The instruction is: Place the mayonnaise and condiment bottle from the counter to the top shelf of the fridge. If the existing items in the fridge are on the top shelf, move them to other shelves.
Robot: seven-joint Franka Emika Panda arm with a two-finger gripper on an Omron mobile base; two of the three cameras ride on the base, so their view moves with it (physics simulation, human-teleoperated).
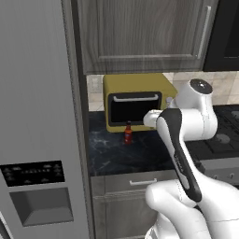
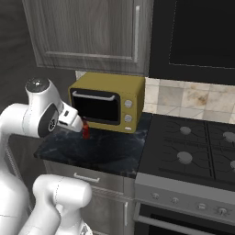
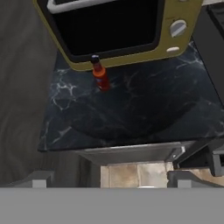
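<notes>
Your condiment bottle (image 3: pixel 99 74) stands upright on the counter (image 3: pixel 131 113), just in front of the yellow toaster oven (image 2: pixel 110 101) and toward the left end of its door. That spot leaves bare stone on the near side of the bottle, so you can come at it from the counter's front edge without brushing the oven. In the left base view the bottle (image 1: pixel 127 133) sits just below the oven's dark glass; in the right base view it (image 2: pixel 85 131) is partly hidden behind the arm's wrist.

The gripper (image 3: pixel 109 181) is held back from the counter's front edge and above it, looking down along the stone at the bottle, well apart from it. Its jaws stand fully spread with nothing between them, which suits an approach: they are wide enough to pass either side of the slim neck or body.

The fridge (image 1: pixel 37 140) rises at the left edge of the counter with its door closed, the dispenser panel (image 1: pixel 37 193) facing you, so the shelves inside cannot be judged from here. To the right of the counter lies the stove (image 2: pixel 193 151).

You seem to be at the reach-in for the bottle; aim low on its body, since a tall slim bottle tips if you catch it near the cap.
</notes>
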